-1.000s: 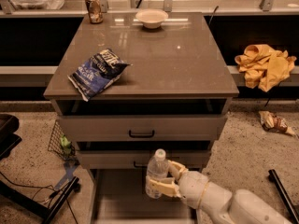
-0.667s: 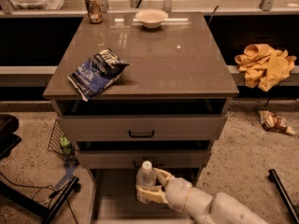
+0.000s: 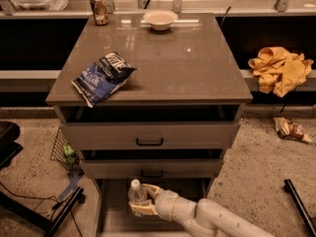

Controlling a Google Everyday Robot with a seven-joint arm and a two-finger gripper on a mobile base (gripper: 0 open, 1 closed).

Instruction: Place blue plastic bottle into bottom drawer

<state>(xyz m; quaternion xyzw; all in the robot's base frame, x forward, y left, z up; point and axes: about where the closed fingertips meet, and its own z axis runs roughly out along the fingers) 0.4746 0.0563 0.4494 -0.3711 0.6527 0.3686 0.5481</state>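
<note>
From where I stand there is one view, looking down on the front of a grey three-drawer cabinet. Low in it, the robot's pale arm (image 3: 212, 218) reaches in from the lower right, and its end effector (image 3: 144, 200) sits over the open bottom drawer (image 3: 114, 215), just under the front of the middle drawer (image 3: 150, 168). Its two tan fingers (image 3: 151, 189) are closed around the blue plastic bottle (image 3: 135, 193), one across the upper part of the body and one lower down, so the bottle is held firmly. The bottle stands upright with its white cap on top, inside the outline of the bottom drawer and above its plain grey floor; I cannot tell whether its base touches that floor. The top drawer (image 3: 148, 135) is pulled out a little, its black handle facing me. On the tabletop (image 3: 187, 68) a blue foil snack bag (image 3: 102, 76) lies near the front left edge, a small brown can (image 3: 100, 8) stands at the back left corner, and a pale bowl (image 3: 160, 19) sits at the back, right of the can and well apart from the bag. To the right of the cabinet a yellow cloth (image 3: 281, 69) lies crumpled on a ledge, with a wrapper (image 3: 291, 130) on the speckled floor below it.
</note>
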